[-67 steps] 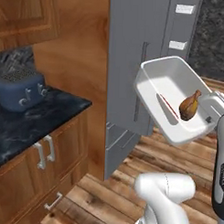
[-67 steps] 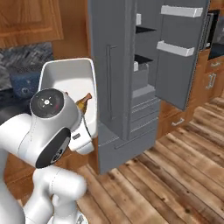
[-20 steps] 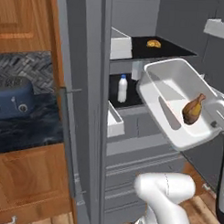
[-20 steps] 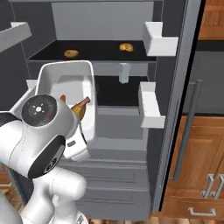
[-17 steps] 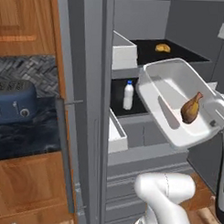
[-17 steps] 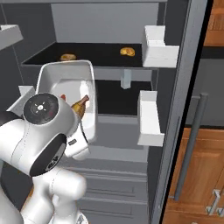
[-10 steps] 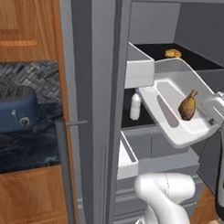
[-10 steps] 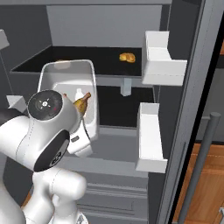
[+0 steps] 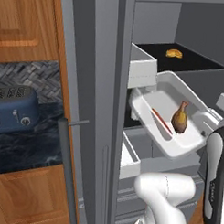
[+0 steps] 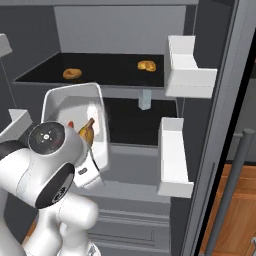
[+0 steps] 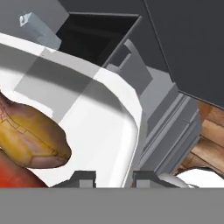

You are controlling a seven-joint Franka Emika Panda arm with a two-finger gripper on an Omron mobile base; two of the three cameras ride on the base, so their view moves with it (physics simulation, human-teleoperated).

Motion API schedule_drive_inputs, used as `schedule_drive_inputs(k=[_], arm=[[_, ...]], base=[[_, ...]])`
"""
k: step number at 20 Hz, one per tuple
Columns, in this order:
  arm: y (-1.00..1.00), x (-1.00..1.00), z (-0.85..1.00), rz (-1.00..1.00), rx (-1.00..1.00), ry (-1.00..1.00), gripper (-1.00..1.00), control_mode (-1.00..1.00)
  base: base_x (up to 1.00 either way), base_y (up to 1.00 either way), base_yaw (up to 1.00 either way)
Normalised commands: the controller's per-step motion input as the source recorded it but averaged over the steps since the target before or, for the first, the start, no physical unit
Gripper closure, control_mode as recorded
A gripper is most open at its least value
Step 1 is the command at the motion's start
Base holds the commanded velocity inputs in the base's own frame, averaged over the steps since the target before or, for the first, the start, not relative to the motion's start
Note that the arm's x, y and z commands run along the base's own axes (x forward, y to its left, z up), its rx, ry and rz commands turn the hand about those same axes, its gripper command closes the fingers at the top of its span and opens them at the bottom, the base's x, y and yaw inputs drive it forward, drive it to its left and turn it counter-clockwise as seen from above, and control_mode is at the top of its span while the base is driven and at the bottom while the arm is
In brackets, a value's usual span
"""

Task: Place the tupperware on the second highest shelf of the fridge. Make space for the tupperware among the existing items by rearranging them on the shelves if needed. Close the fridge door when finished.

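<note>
A: What is different compared with one second ago?

B: The whole picture has shifted, so it is the base that has driven closer to the fridge point(image 10: 125, 30). The things inside have not moved by themselves. The open shelves now look much larger in the right base view.

A: And where is the tub?

B: The tub point(image 9: 171, 116) hangs in the air in front of the open fridge, with the drumstick point(image 9: 179, 119) inside it. The gripper point(image 11: 113, 176) pinches the tub's wall; in the hand view one finger tip is on each side of the white rim. In the right base view the tub is at about 9 o'clock from the small white bottle point(image 10: 144, 99).

A: Is the target shelf free?

B: I think mostly yes. The second highest shelf point(image 10: 135, 125) carries the bottle at its back. The top shelf point(image 10: 110, 67) carries two orange-yellow lumps, one point(image 10: 72, 73) at 12 o'clock of the tub and one point(image 10: 146, 65) at 12 o'clock of the bottle.

A: So what does this mean?

B: The approach seems nearly finished. Next, the tub probably needs to go forward onto the shelf, beside the bottle.
</note>
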Motion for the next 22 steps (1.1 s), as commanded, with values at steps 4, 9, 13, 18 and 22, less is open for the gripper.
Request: schedule_drive_inputs(k=[4, 9, 13, 18, 22], arm=[[0.0, 0.0, -0.54, 0.1, 0.0, 0.09, 1.0, -1.0], [0.01, 0.0, -0.4, 0.16, 0.0, 0.16, 1.0, -1.0], [-0.01, 0.0, -0.28, -0.31, -0.02, 0.0, 1.0, -1.0], [-0.08, 0.05, -0.14, -0.63, 0.0, -0.01, 1.0, -1.0], [-0.34, 0.38, -0.07, -0.42, 0.02, 0.0, 1.0, -1.0]], base=[[0.0, 0.0, 0.0], [0.0, 0.0, 0.0], [0.0, 0.0, 0.0], [0.0, 0.0, 0.0], [0.0, 0.0, 0.0]])
